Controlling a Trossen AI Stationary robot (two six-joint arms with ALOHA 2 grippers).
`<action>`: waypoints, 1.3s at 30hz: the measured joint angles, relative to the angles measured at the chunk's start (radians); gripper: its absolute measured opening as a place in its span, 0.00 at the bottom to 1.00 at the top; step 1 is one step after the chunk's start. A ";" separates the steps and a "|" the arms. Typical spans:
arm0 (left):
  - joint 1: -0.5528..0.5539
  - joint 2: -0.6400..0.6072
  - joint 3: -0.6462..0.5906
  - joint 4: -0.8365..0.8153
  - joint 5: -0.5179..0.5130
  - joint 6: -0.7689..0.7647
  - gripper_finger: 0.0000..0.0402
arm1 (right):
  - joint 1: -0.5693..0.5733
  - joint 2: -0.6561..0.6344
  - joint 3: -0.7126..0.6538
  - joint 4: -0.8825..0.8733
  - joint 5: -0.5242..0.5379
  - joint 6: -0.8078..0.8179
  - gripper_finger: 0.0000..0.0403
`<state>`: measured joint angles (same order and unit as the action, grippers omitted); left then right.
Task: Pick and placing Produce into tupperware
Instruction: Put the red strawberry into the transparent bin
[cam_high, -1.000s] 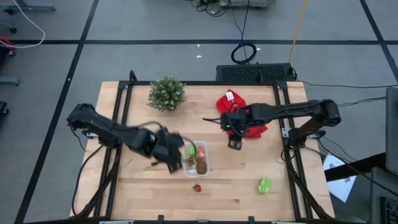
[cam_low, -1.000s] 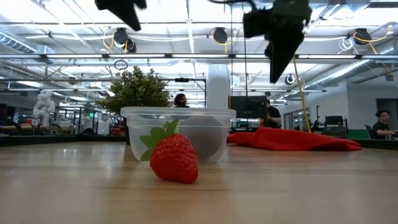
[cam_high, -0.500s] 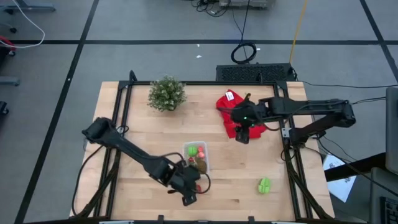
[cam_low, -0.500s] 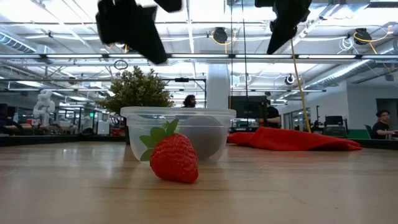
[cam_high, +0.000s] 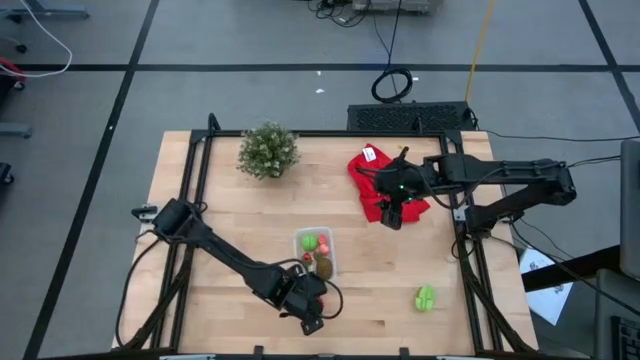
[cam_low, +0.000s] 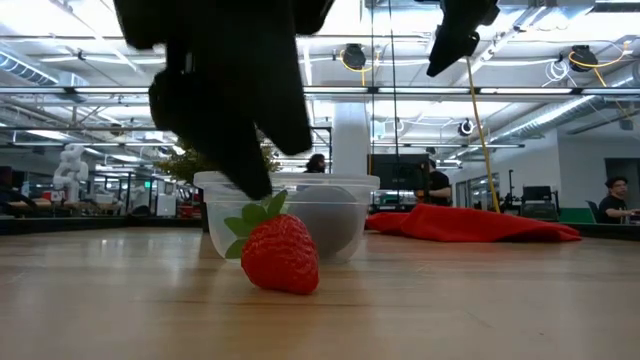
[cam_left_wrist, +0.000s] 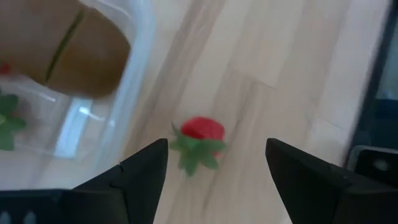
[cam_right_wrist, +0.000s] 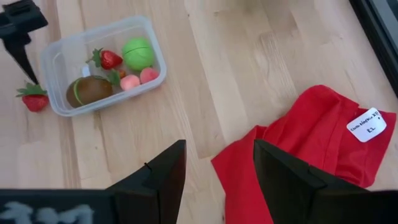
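One red strawberry (cam_low: 281, 254) lies loose on the worktop (cam_high: 230, 215) near the front edge, just in front of the tupperware (cam_high: 317, 252) and not touching it. The left pincer (cam_high: 312, 318) hangs right above that berry with its two fingers spread wide — in the left wrist view the berry sits on the wood between the dark fingertips (cam_left_wrist: 146, 168), ungripped. Off to the right along the same front strip, well apart from everything else, a green piece (cam_high: 425, 297) rests alone on the wood.

Behind the strawberry stands the clear tub, upright, with produce already inside: a brown oval (cam_right_wrist: 89, 91) banded in green, a second strawberry (cam_right_wrist: 108, 59), a green ball (cam_right_wrist: 138, 53) and a couple of small pink ones (cam_right_wrist: 139, 78).

Farther back and to the right, the right pincer (cam_high: 391, 217) hovers over the front edge of the big red cloth (cam_high: 381, 185), its fingers partly apart and holding nothing — the cloth carries a small white tag (cam_right_wrist: 367, 124). At the far left of the worktop sits a bushy green plant (cam_high: 268, 150). Beyond the worktop the room opens out, with people (cam_low: 611, 198) at desks in the background
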<state>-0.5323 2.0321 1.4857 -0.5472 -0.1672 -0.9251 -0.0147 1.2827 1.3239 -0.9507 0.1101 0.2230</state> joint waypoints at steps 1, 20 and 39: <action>0.001 0.004 0.000 -0.005 -0.011 0.000 0.68 | 0.000 0.000 0.000 0.001 0.000 0.000 0.44; 0.028 0.049 0.000 0.014 0.018 -0.033 0.68 | 0.001 0.000 0.000 0.069 -0.006 -0.044 0.44; 0.026 0.096 0.011 0.020 0.065 -0.074 0.64 | 0.001 0.000 0.000 0.088 -0.006 -0.045 0.44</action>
<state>-0.5063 2.1284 1.4963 -0.5270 -0.1023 -0.9987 -0.0135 1.2831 1.3239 -0.8626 0.1040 0.1783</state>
